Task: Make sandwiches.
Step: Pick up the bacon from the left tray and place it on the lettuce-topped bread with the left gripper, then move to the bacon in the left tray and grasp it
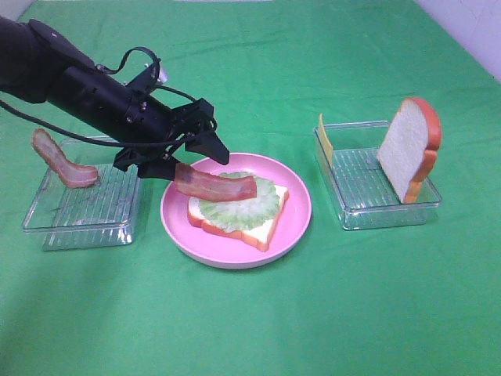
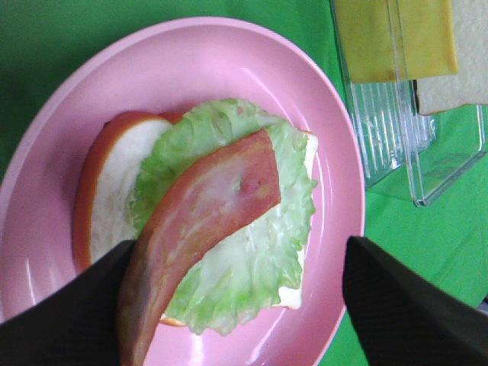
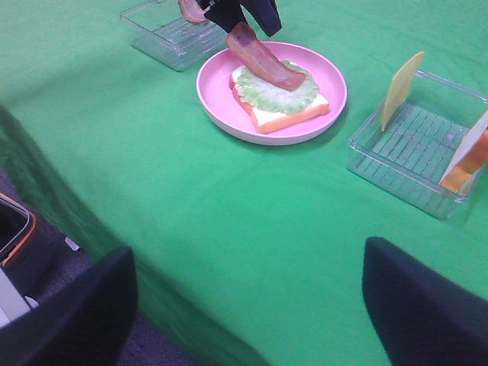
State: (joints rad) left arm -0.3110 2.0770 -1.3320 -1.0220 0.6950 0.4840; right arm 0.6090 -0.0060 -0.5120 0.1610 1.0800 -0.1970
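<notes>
On the pink plate [image 1: 298, 210] lies a white bread slice [image 1: 244, 232] with an orange-brown crust, and a pale green lettuce disc [image 1: 244, 207] covers it. A reddish-brown bacon strip [image 1: 221, 186] rests across the lettuce [image 2: 259, 263], its near end still raised beside one finger of my left gripper [image 1: 192, 164]. In the left wrist view the strip [image 2: 206, 206] runs up along that finger [image 2: 72, 309] while the jaws stand wide apart, so the gripper is open. My right gripper [image 3: 248, 305] hangs open over the table's near edge, far from the plate, with nothing between its fingers.
A clear tray [image 1: 78, 223] left of the plate holds another bacon strip [image 1: 63, 160]. To the right, a second clear tray [image 1: 383, 207] holds an upright bread slice [image 1: 409, 145] and a yellow cheese slice [image 1: 326, 141]. Green cloth covers the table.
</notes>
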